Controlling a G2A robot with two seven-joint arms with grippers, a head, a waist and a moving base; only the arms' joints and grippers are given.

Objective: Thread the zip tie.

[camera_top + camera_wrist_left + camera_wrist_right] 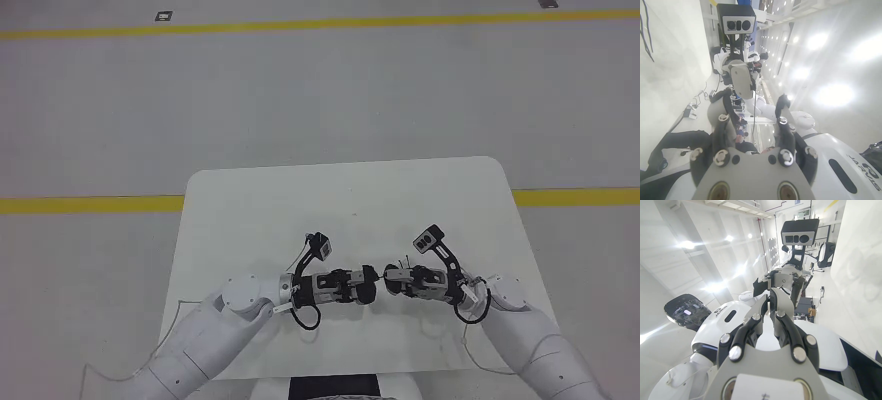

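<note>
Zip tie looks like a thin dark strip mid-frame in left wrist view, running from right gripper toward left gripper, whose fingers are spread wide, empty. Right wrist view: own fingers nearly pressed together on it. Top view: tips meet, lower centre of table.

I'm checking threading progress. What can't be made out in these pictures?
Zip tie, top view: too small to find where the left gripper and right gripper meet above the table.
Thin dark line, left wrist view: too thin to identify.
Right gripper's hold, right wrist view: hidden by its own body.
</note>
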